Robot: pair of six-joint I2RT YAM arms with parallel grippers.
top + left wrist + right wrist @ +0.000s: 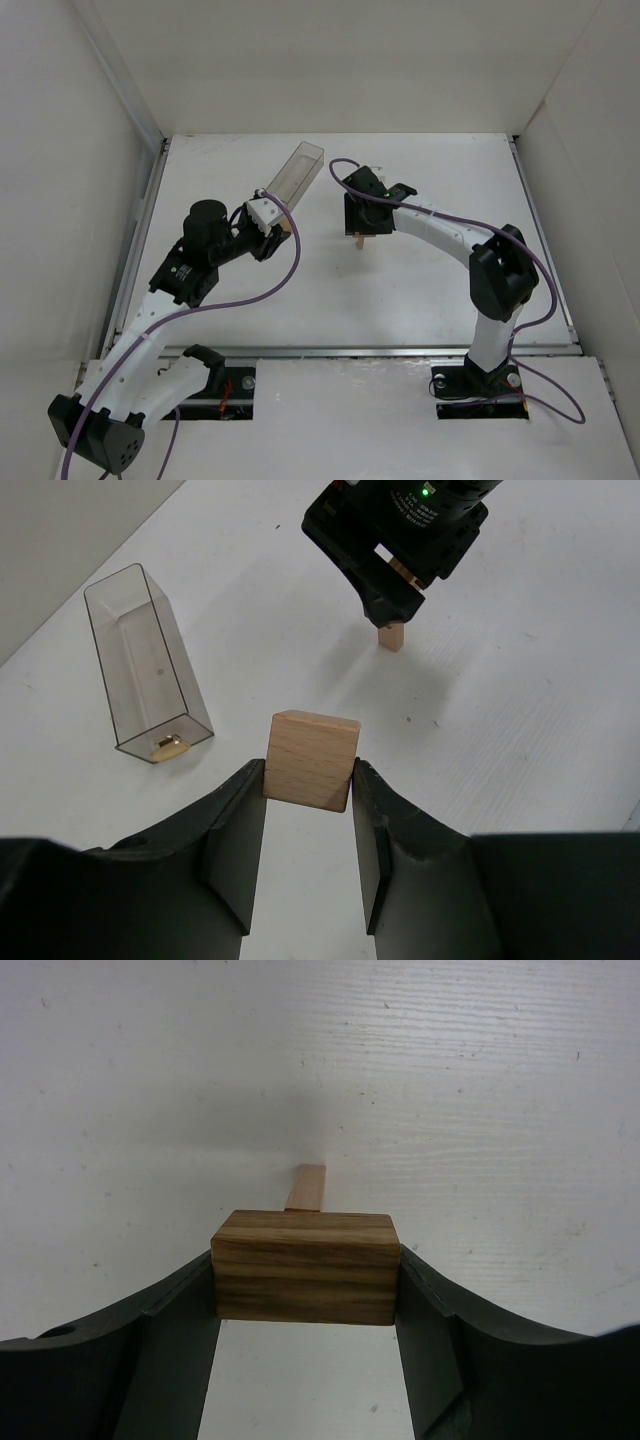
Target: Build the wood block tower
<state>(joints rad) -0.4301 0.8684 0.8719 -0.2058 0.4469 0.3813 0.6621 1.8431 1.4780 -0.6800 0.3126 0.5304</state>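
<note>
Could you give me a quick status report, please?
Left gripper shut on light wood block. Right gripper shut on dark-grained block, above single upright block. Clear plastic box lies aside, not obstructing.

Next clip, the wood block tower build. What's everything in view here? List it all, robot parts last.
light block: one, light tan, gripped by the left gripper.
grained block: one, darker striped brown, gripped by the right gripper.
standing block: one, light tan, upright on the table under the right gripper.
clear plastic box: one, transparent, lying on the table's far side.
yellowish piece: one, small, inside the box at one end.
table: one, white.
left gripper: one, black, shut on the light block.
right gripper: one, black, shut on the grained block.
</note>
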